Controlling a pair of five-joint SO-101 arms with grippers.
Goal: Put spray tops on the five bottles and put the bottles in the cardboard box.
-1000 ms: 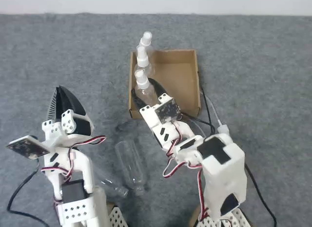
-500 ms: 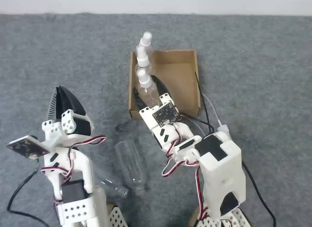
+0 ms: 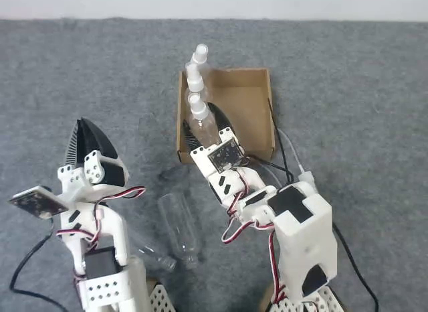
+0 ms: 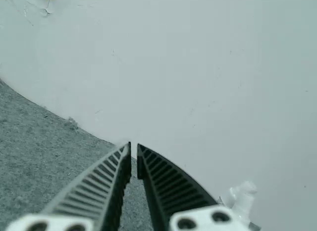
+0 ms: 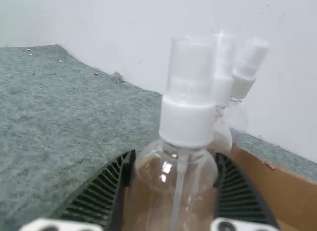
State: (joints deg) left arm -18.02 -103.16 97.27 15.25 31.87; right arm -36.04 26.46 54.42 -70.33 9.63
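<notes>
My right gripper (image 3: pixel 202 124) is opening around a clear bottle (image 3: pixel 204 130) fitted with a white spray top (image 3: pixel 197 106), upright over the left side of the cardboard box (image 3: pixel 247 104). In the right wrist view the same bottle (image 5: pixel 174 176) sits between the black fingers (image 5: pixel 101 189). Two more topped bottles (image 3: pixel 195 74) (image 3: pixel 200 55) stand in a row behind it along the box's left wall. Two clear uncapped bottles (image 3: pixel 179 225) (image 3: pixel 150 253) lie on the carpet between the arms. My left gripper (image 3: pixel 81 124) is shut on nothing, raised at the left.
Grey carpet (image 3: pixel 348 91) covers the whole table, bounded by a white wall at the far edge. The right half of the box holds nothing. Cables (image 3: pixel 284 151) trail from the right arm past the box's near right corner.
My right gripper has begun to open and let go of the bottle. The left arm has not moved.
</notes>
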